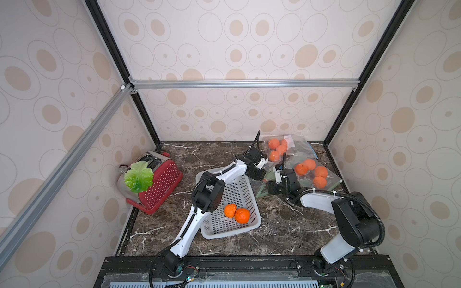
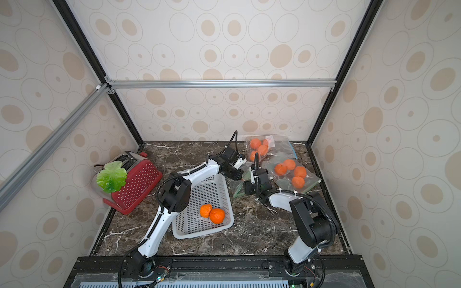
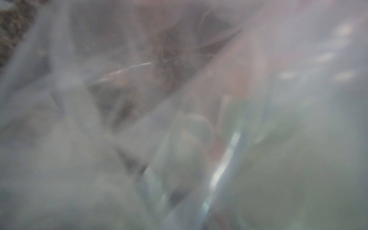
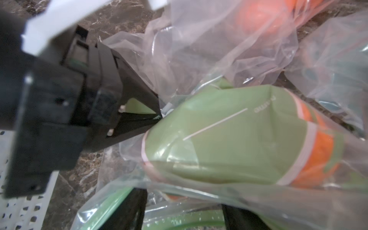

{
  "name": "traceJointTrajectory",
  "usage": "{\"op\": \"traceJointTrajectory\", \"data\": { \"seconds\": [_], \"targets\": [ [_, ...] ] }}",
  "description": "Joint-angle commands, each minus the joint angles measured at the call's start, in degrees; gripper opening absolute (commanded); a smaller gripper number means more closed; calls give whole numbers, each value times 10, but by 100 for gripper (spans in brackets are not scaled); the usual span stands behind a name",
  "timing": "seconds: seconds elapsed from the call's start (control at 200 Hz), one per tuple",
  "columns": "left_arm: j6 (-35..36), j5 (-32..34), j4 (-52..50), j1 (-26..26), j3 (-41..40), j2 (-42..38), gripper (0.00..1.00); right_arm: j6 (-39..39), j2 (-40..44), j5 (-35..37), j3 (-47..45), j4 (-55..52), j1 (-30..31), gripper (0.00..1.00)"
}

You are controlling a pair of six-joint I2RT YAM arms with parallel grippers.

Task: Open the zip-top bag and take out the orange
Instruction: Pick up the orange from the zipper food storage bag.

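The zip-top bag (image 1: 262, 190) (image 2: 238, 190), clear with a green label (image 4: 229, 139), lies crumpled between my two grippers beside the basket. An orange (image 4: 318, 157) shows through the film at the bag's far end. My left gripper (image 1: 262, 175) (image 2: 239, 175) (image 4: 159, 117) is shut on the bag's edge, its black fingers pinching the plastic. Blurred film fills the left wrist view and hides those fingers. My right gripper (image 1: 270, 187) (image 2: 247, 188) (image 4: 185, 209) is at the bag's mouth. Its fingers (image 4: 127, 209) stand apart, with film and the green zip strip over and between them.
A white basket (image 1: 232, 233) holding two oranges (image 1: 235, 212) stands left of the bag, under my left arm. Two other clear bags of oranges (image 1: 277, 147) (image 1: 311, 172) lie at the back right. A red toaster (image 1: 159, 184) with a green leaf (image 1: 138, 177) sits at the left wall.
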State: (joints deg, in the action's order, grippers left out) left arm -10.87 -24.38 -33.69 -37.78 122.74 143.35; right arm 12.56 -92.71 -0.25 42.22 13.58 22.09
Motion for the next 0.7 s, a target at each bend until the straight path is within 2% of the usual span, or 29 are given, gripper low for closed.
{"op": "traceJointTrajectory", "data": {
  "seconds": [0.0, 0.13, 0.315, 0.546, 0.696],
  "targets": [
    [13, -23, -19, -6, 7, -5, 0, -3, 5, 16, 17, -59, -4, 59],
    [17, -15, -22, -7, 7, -1, 0, -24, 19, 6, 31, -104, -4, 57],
    [21, -14, -22, -7, 11, 0, 0, -49, 40, 9, 13, -97, -5, 57],
    [25, -13, -41, -6, 19, 1, 0, -58, 4, -3, 48, -124, -6, 42],
    [26, -11, -42, -6, 20, 4, 0, -49, -14, 14, 62, -132, -6, 41]
  ]
}}
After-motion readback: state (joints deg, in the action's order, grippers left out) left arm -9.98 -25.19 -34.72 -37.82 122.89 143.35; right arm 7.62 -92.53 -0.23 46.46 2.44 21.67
